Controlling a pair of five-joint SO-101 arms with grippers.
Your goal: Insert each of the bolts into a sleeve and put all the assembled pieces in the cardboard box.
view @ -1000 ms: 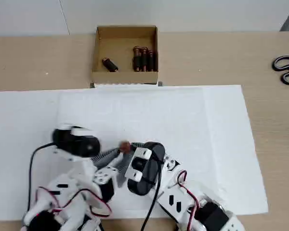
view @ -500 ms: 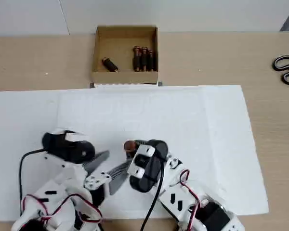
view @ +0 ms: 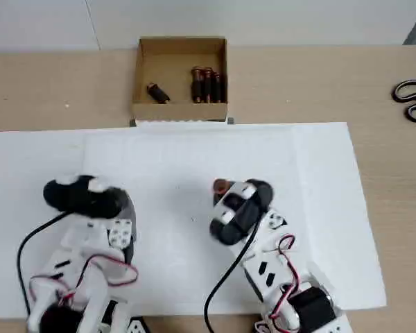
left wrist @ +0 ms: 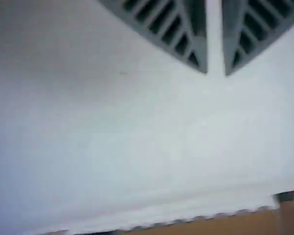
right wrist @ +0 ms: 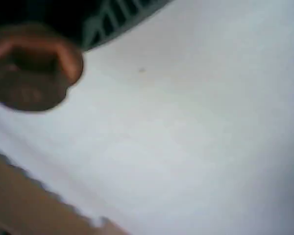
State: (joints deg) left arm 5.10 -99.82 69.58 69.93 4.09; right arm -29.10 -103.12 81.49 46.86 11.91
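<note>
**A:** How does the right pincer stand?

**B:** It is pinching a copper piece. The rounded end of the piece juts out past the tips, and one grey ribbed finger shows just behind it. I cannot tell whether it is a bare bolt or a bolt seated in a sleeve.

**A:** What lies under it?

**B:** The white sheet. The pincer holds the piece over the middle part of the sheet. I cannot tell whether the piece touches the paper.

**A:** And the left pincer?

**B:** Its two fingers stand a narrow slit apart with nothing between them, and the sheet is beneath. It sits well to the left of the right pincer, with paper between the two.

**A:** Where is the cardboard box?

**B:** It is beyond both pincers, just past the far edge of the sheet, on the table. From the right pincer it lies ahead and a little to the left. From the left pincer it lies ahead and to the right.

**A:** What is in it?

**B:** Four dark pieces with copper ends. The three pieces lie side by side, touching, in the half nearer the right pincer's side. The lone piece lies tilted in the other half, apart from them.

**A:** Anything farther out?

**B:** Scissors lie on the table, off the sheet, far to the right of the right pincer.
</note>
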